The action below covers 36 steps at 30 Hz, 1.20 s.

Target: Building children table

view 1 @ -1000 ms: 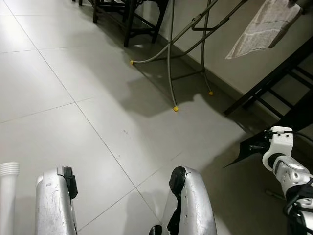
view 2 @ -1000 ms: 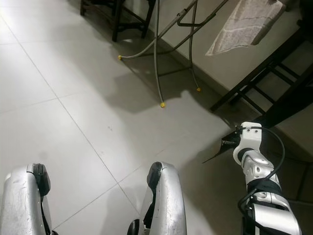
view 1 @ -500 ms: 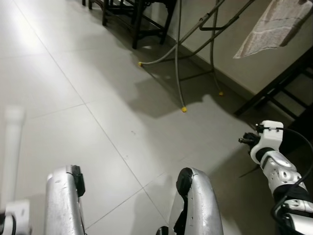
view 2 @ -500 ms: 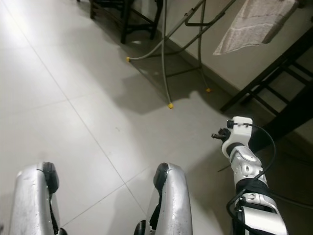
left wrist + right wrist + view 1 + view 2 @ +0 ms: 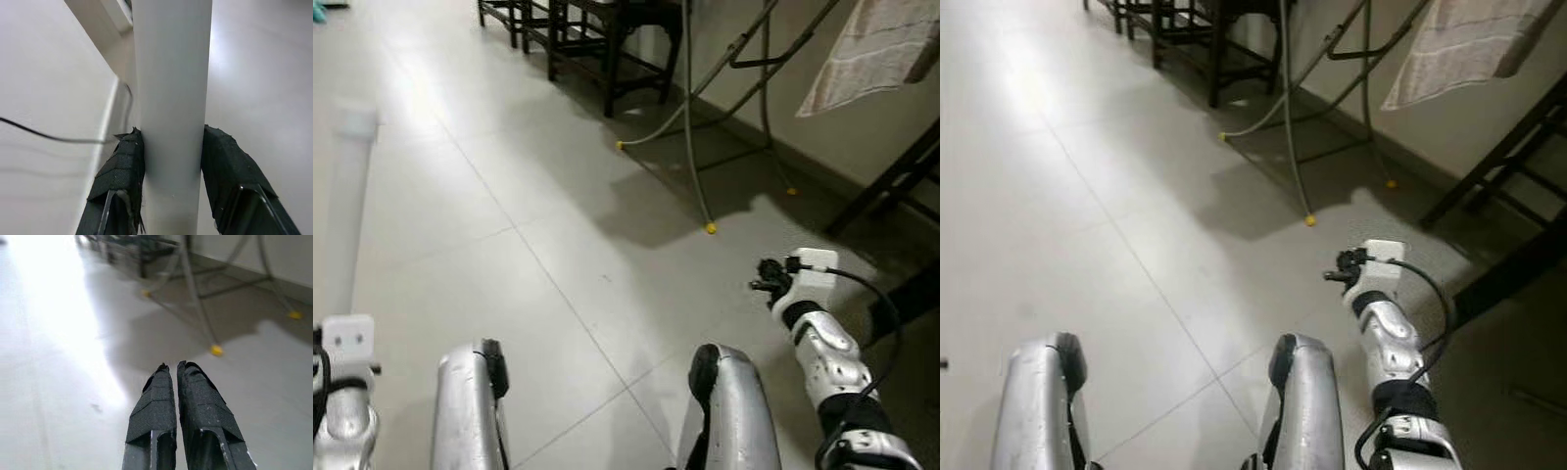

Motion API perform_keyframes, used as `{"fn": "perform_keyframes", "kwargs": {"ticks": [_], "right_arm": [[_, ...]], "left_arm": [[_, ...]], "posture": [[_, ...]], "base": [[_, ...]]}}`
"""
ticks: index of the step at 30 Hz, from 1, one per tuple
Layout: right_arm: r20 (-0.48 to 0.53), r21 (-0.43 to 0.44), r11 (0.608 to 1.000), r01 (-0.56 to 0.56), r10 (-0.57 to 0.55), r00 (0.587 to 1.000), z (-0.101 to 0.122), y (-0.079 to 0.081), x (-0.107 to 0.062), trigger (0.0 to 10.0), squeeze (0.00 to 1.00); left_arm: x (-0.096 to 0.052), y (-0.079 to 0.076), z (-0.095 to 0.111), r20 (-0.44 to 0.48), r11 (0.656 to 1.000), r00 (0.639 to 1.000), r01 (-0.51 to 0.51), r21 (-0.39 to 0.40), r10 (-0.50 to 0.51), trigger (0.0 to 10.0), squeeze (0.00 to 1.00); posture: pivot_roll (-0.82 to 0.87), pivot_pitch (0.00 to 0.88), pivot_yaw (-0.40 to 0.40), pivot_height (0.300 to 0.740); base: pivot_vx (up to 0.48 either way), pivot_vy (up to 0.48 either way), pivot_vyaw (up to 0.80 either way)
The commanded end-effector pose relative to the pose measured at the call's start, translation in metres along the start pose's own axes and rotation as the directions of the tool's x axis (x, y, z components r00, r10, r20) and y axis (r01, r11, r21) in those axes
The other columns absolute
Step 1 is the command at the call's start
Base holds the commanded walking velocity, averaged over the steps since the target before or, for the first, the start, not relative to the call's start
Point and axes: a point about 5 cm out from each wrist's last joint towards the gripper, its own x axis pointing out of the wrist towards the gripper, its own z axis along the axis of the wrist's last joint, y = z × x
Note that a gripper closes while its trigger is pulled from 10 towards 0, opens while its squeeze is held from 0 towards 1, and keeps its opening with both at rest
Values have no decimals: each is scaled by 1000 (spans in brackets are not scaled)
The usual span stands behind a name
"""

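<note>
Since a second ago the whole picture has slid, so my camera turned. My right hand [image 5: 170,369] now sits nearer the middle, over the floor [image 5: 538,196], with its two fingers pressed together and nothing in them. My left hand [image 5: 171,147] is on the near left, squeezed tight around a white table leg [image 5: 344,196] that stands up tall and looks blurry. I think I am carrying the leg to where the table gets built. It could slip or swing while I walk. The drying rack [image 5: 695,147] with the cloth [image 5: 876,49] stands far right, and I might bump it.
</note>
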Motion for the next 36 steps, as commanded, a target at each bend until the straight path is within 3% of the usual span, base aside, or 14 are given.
{"fn": "perform_keyframes", "kwargs": {"ticks": [1, 3, 8, 9, 16, 20, 23, 30, 36], "right_arm": [[42, -11, 1000, -8, 9, 999, 4, 2, -2, 10000, 0], [114, -19, 998, -59, 61, 992, 15, 17, -1, 10000, 0], [168, -17, 995, -100, 102, 981, 26, 28, -1, 10000, 0], [193, -24, 989, -144, 146, 970, 32, 40, -2, 10000, 0], [232, -22, 964, -267, 264, 936, 44, 76, -1, 10000, 0], [231, -13, 959, -284, 280, 932, 45, 82, -2, 10000, 0], [209, 12, 947, -322, 312, 927, 42, 93, -4, 10000, 0], [210, 69, 921, -383, 362, 908, 43, 100, -7, 10000, 0], [191, 55, 917, -395, 378, 906, 44, 101, -7, 10000, 0]], "left_arm": [[-1, -1, 0, -9, 999, 1000, 28, 14, -28, 10000, 0], [1, -11, 17, 42, 997, 996, 78, -3, -77, 10000, 0], [-3, -24, 36, 99, 988, 985, 148, -33, -144, 10000, 0], [-6, -35, 49, 134, 978, 973, 199, -61, -189, 10000, 0], [-21, -72, 86, 236, 930, 924, 340, -138, -302, 10000, 0], [-25, -78, 90, 245, 916, 911, 373, -147, -332, 10000, 0], [-37, -96, 98, 275, 881, 869, 456, -126, -411, 10000, 0], [-43, -104, 101, 275, 862, 854, 489, -134, -442, 10000, 0], [-41, -105, 104, 280, 859, 848, 497, -125, -451, 10000, 0]], "posture": [[200, 12, -37, 300], [208, 0, -21, 300], [220, 0, -22, 314], [228, 0, -21, 324], [250, 0, -43, 359], [246, 0, -43, 369], [237, 0, -46, 384], [231, 0, -48, 409], [228, 0, -56, 424]], "base": [[0, 0, 0], [0, 0, 0], [0, 0, 0], [0, 0, 0], [0, 0, 0], [0, 0, 0], [0, 0, 0], [0, 0, 0], [0, 0, 0]]}}
